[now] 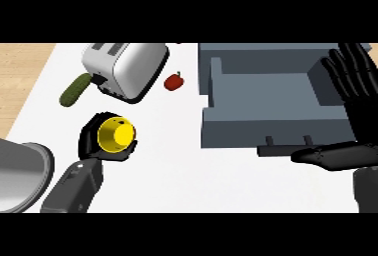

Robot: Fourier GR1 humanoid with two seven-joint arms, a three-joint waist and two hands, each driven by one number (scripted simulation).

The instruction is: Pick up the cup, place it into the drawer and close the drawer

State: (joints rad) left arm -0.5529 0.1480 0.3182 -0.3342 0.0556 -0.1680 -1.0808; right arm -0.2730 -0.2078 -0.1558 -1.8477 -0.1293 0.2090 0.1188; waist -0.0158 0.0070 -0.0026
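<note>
L hand [90, 142]: fingers curled round the yellow cup [115, 135], well left of the open drawer [273, 131]. R hand [363, 115]: fingers straight, holds nothing, at drawer's right side. I'd lift vertically first, clear the front wall, then traverse w/ cup level.

Counting now: one yellow cup [116, 135], one silver toaster [125, 67], one green cucumber [74, 90], one small red fruit [174, 81]. One grey drawer [244, 132] — with a single handle [277, 150] on its front, two short posts [269, 140] behind it. One metal bowl [22, 175], partly in view at the left edge. And two black hands — one left hand [90, 137], one right hand [362, 115].
</note>
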